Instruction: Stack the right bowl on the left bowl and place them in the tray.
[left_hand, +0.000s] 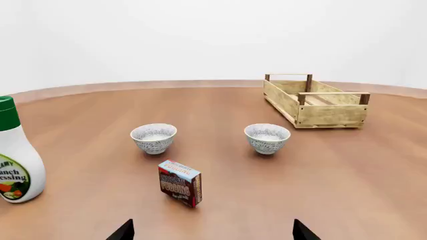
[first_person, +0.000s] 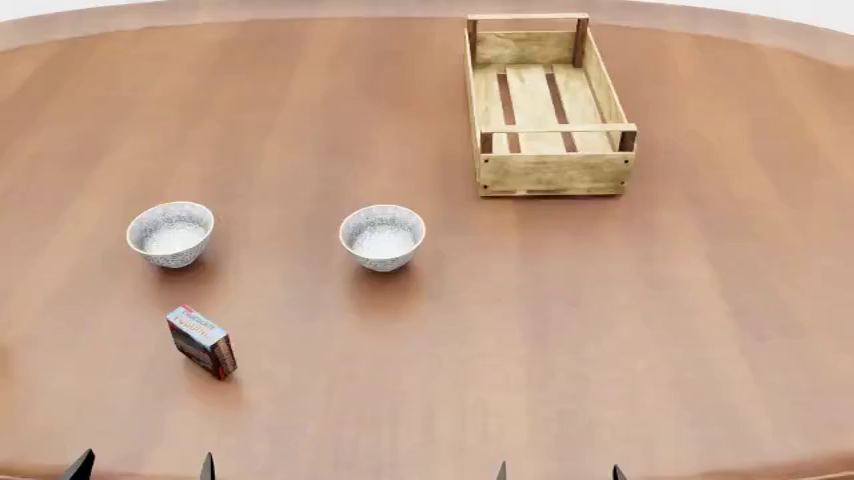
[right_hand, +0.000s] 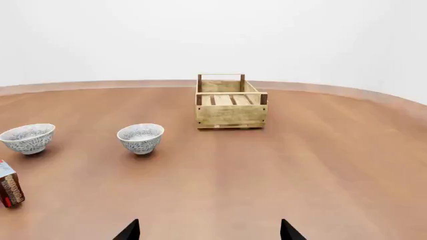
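- While both arms sit at the near edge of the counter (first_person: 641, 330), only dark fingertip points show: left claw (first_person: 144, 467) and right claw (first_person: 557, 470). In each wrist view the tips stand wide apart with nothing between them, so both read as released and empty.
- Progress, judged: nothing done. No bowl lifted, no stack made, tray unfilled. All steps remain: grasp right bowl, seat it in left bowl, move the pair to the tray.
- Right bowl (first_person: 383, 236): upright on the counter, near centre, well ahead of the right claw. Small, round, pale interior, grey-blue speckled pattern outside, narrow foot.
- Left bowl (first_person: 171, 233): same make and size, upright, level with the right bowl and well apart from it.
- Small red-blue box (first_person: 203, 341): stands nearer the robot than the left bowl, not touching it.
- Tray (first_person: 550, 172): pale slatted crate, dark corner posts, empty, beyond and right of the right bowl.
- Ranch dressing bottle (left_hand: 15, 155): seen in left wrist view only, off to the side.
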